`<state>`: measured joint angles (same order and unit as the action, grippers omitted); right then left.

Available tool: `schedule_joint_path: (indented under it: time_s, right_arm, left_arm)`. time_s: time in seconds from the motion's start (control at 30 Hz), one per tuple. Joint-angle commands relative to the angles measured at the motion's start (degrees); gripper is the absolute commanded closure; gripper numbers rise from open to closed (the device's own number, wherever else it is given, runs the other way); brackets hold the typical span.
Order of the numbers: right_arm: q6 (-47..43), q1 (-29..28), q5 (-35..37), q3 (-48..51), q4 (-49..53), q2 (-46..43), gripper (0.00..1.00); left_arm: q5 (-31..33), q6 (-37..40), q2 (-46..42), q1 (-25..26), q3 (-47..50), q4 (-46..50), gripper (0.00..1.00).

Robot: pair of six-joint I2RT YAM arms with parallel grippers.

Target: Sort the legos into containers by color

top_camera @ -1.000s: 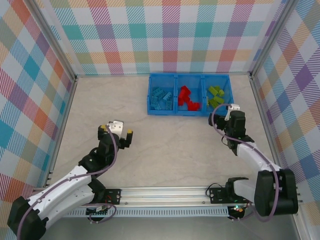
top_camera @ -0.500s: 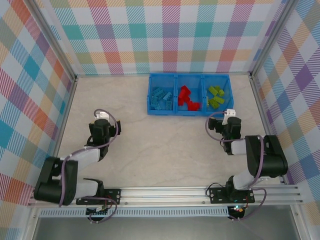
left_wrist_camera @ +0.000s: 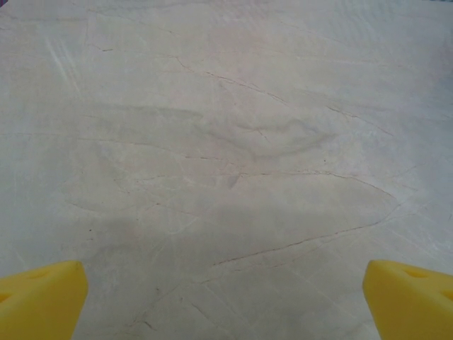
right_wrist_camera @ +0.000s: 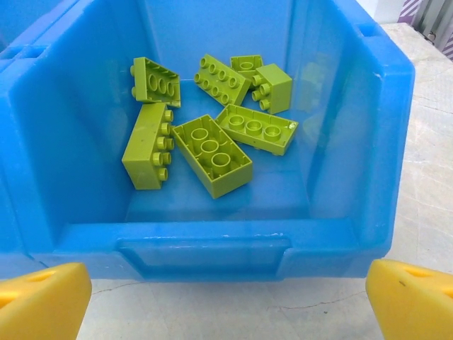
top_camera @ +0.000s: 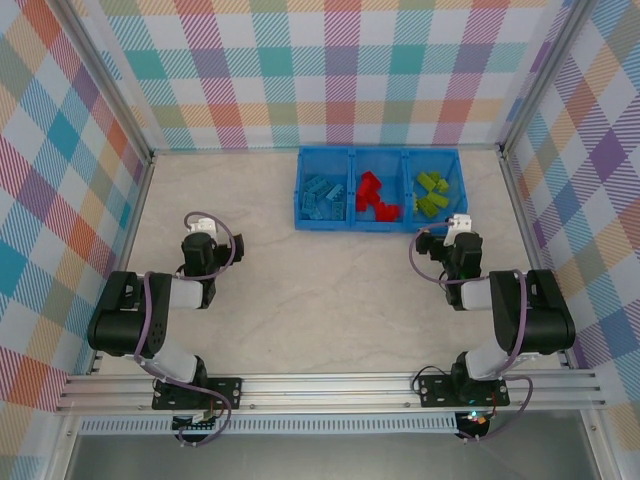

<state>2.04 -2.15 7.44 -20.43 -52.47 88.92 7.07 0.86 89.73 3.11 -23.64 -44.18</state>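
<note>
Seven lime green bricks (right_wrist_camera: pixel 212 152) lie loose in the right-end compartment of the tray (right_wrist_camera: pixel 205 244). The right gripper (right_wrist_camera: pixel 226 301) sits just outside that compartment's near wall, jaws spread wide and empty, apart from the bricks. Red bricks (top_camera: pixel 374 197) fill the tray's middle compartment and blue bricks (top_camera: pixel 325 195) its left one. The tray is glossy moulded blue plastic and the bricks are studded blocks. Well away from the tray, the left gripper (left_wrist_camera: pixel 225 301) has its blunt yellow fingertips (left_wrist_camera: pixel 39 297) wide apart over the pale, thinly veined tabletop (left_wrist_camera: pixel 226 142).
</note>
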Motion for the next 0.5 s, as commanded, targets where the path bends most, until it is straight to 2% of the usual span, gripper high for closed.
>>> schedule_joint_path:
  time_s: [0.0,0.47]
  right_arm:
    - [-0.90,0.26,-1.03,-1.11,-1.37,0.26,0.00]
    - [-0.90,0.90,-3.67,-1.66,-0.10,0.36,0.00]
  left_arm:
    - [-2.62,0.75,-0.08,0.49,-0.77,-1.43,0.00]
    - [-3.19,0.99,-0.09,0.49,-0.96,-1.17,0.00]
